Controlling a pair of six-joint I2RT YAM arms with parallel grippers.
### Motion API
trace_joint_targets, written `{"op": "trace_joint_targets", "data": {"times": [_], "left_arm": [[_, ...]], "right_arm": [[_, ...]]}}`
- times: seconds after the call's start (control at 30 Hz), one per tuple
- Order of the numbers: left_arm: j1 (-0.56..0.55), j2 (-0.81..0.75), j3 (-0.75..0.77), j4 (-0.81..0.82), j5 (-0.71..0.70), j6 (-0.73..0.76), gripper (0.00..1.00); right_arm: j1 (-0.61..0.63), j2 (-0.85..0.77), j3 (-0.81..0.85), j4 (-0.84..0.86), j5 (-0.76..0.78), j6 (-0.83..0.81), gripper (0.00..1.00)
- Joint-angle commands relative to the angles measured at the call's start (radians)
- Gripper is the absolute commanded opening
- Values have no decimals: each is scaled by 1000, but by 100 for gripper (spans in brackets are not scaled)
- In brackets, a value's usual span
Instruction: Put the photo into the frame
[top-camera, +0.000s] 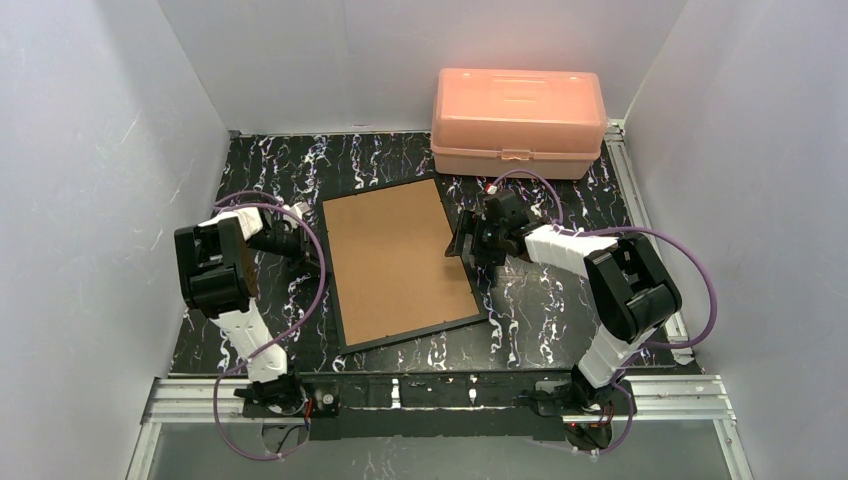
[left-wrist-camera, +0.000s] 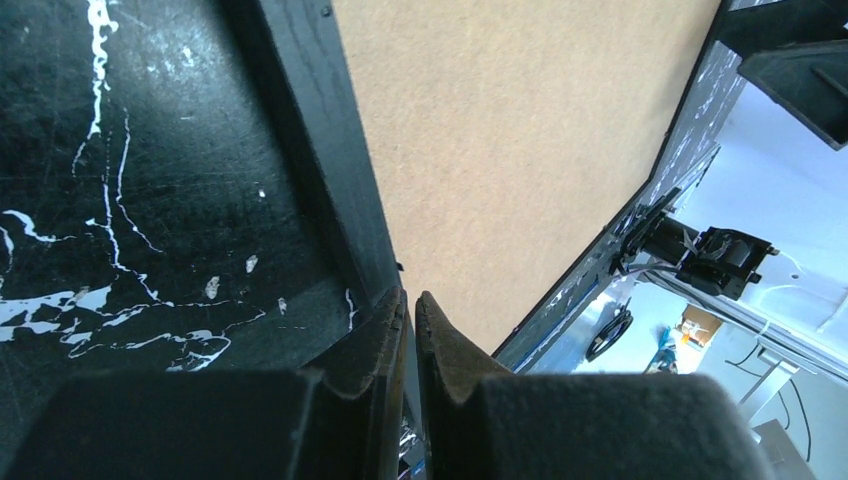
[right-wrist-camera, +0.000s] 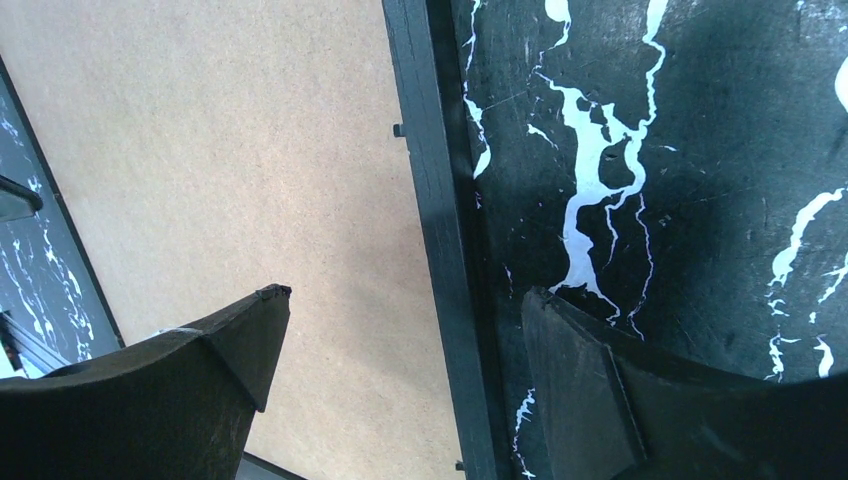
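- Plainly, the frame (top-camera: 405, 262) lies flat and back-up in the middle of the table (top-camera: 540, 330), its long axis running from about 11 to 5 o'clock in the top view. The pink box (top-camera: 518, 120) stands at its 1 o'clock, apart from it.
- The brown backing board (top-camera: 400, 250) fills the frame's opening. The photo shows in no view, so I cannot tell whether it is under that board or elsewhere.
- I judge the frame to be light but rigid. Its thin black rail gives only a narrow lip, and with glass likely underneath it should not be dropped or twisted.
- The board looks stiff and matte, so pads should not slip on it. Lying flush as it does, it offers almost no edge to pinch from above.
- The best hold seems to be across the rail at mid-length of a long side, one finger on the board and one on the table outside.
- The right gripper (top-camera: 468, 245) is at the frame's 3 o'clock side, jaws spread wide and holding nothing. In its wrist view they straddle the right rail, one finger over the board and the other over the table.
- The left gripper (top-camera: 297, 238) is at the frame's 9 o'clock side, pinched shut with nothing seen between its fingers. Its tips point at the left rail, just beside it or touching; I cannot tell which.
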Motion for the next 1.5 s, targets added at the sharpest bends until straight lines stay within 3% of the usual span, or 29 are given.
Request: {"op": "trace_joint_targets", "data": {"times": [0.0, 1.47], "left_arm": [[-13, 3, -22, 11, -14, 11, 8], [-104, 42, -27, 64, -61, -35, 8]], "right_arm": [[-2, 2, -38, -32, 10, 8, 95], [-3, 13, -86, 11, -30, 41, 93]]}}
